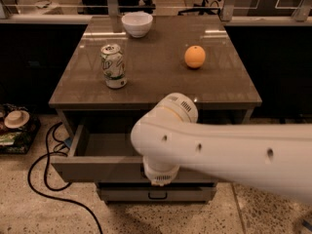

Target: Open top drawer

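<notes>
The robot's white arm (234, 150) was one of the biggest things in view. It reached in from the right edge across the lower half of the scene, and its rounded elbow joint sat in front of the cabinet's middle. Behind it stood a brown, glossy tabletop (156, 82) on a grey drawer cabinet, set on a speckled floor (58, 213).

The top drawer (92, 168) stood open below the tabletop's front edge. Its wide grey-beige front sat forward of the cabinet, and the plain grey tray interior showed on the left side. The arm covered the centre of the drawer front, so the handle could not be seen. Below it a narrower lower drawer front (185, 194) was closed, with a small black handle (157, 195) at its centre.

A black cable (36, 177) looped over the floor to the left of the cabinet, near a heap of clutter (17, 126) by the left edge.

On the tabletop, a white bowl (137, 23) stood near the back edge. A green and white can (113, 66) stood upright toward the front left. An orange (195, 56) lay to the right, well apart from both.

The gripper (158, 178) hung from the arm's wrist, pointing down, right against the middle of the top drawer's front. Its working end was hidden under the wrist, so whether it was released or clenched could not be told.
</notes>
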You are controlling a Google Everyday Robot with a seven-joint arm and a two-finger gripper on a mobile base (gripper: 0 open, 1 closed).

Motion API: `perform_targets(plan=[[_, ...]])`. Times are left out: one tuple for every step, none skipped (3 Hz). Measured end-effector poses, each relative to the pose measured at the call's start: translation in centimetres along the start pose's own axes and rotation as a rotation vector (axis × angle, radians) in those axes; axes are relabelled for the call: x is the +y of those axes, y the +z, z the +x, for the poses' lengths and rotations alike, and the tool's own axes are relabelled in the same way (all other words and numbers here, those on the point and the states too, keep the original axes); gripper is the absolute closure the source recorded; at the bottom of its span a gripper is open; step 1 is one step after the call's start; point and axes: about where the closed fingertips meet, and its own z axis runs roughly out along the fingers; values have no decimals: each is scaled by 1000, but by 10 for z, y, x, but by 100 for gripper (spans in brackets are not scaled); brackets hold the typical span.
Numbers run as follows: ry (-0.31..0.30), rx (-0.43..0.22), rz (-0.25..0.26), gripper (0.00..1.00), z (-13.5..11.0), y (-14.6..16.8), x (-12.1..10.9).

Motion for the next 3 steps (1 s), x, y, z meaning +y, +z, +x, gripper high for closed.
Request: perform_targets(plan=[[-8, 10, 19, 100, -3, -3, 8], [-9, 11, 21, 83, -2, -4, 9], [-10, 12, 23, 59, -2, -5, 9]])
